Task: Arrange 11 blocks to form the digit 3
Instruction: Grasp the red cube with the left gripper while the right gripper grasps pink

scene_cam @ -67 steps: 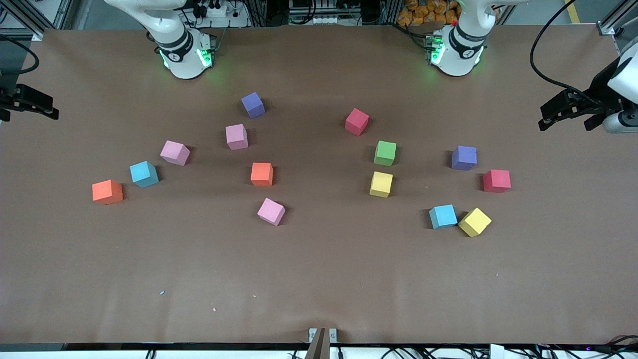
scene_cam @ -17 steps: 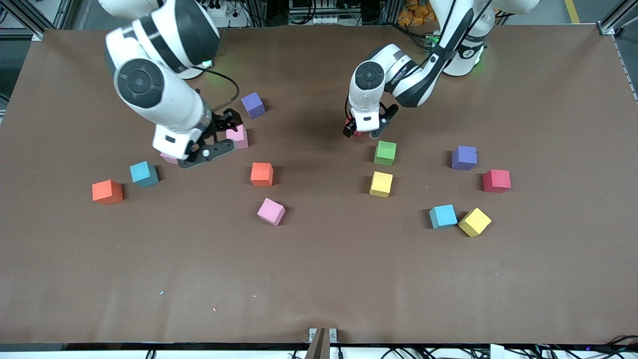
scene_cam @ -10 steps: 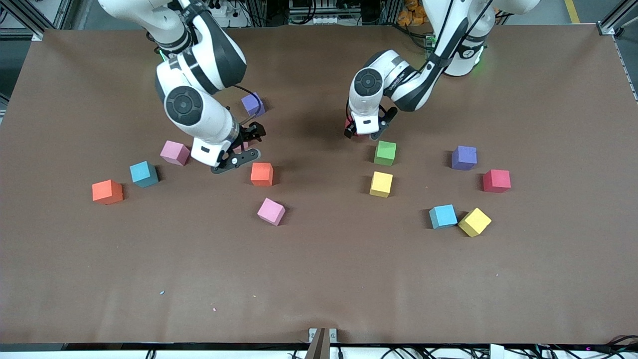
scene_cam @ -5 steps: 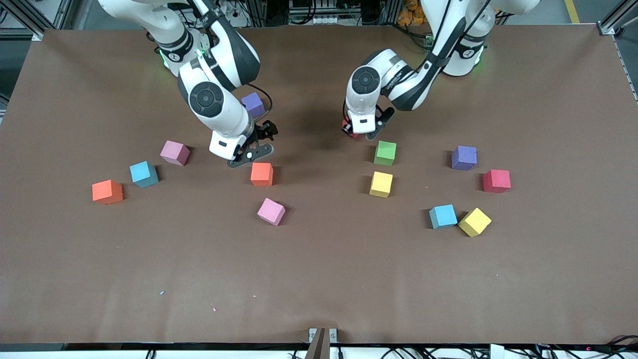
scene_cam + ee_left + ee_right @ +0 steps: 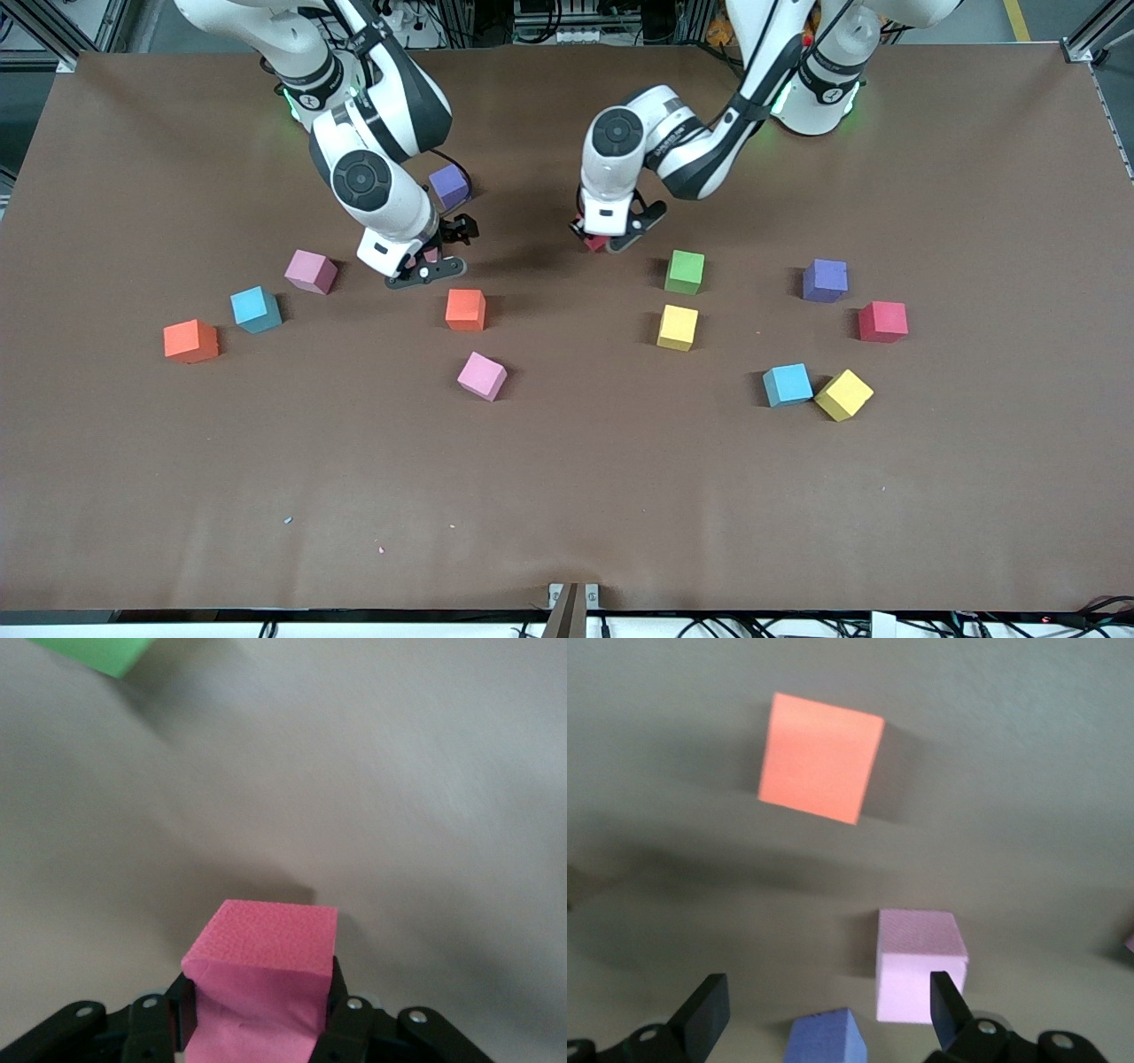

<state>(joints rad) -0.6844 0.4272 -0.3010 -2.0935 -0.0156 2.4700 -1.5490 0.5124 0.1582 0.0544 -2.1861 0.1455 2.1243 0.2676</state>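
My left gripper (image 5: 606, 237) is shut on a red block (image 5: 595, 243), which fills the space between its fingers (image 5: 341, 1014) in the left wrist view, low over the table. My right gripper (image 5: 439, 251) hangs open over a pink block (image 5: 431, 255) that it mostly hides. In the right wrist view that pink block (image 5: 920, 974) lies beside one fingertip (image 5: 946, 1005), with a purple block (image 5: 824, 1041) and an orange block (image 5: 819, 757) around it. The green block (image 5: 685, 271) stands near the left gripper.
Loose blocks lie scattered: purple (image 5: 449, 186), orange (image 5: 465, 309), pink (image 5: 482, 376), pink (image 5: 310, 271), blue (image 5: 255, 309) and orange (image 5: 190, 341) toward the right arm's end. Yellow (image 5: 678, 327), purple (image 5: 825, 280), red (image 5: 882, 321), blue (image 5: 788, 385) and yellow (image 5: 843, 394) lie toward the left arm's end.
My left gripper has shut on the red block and carried it toward the right arm's end of the table. My right gripper, still open, has moved a long way across and down to over the pink block.
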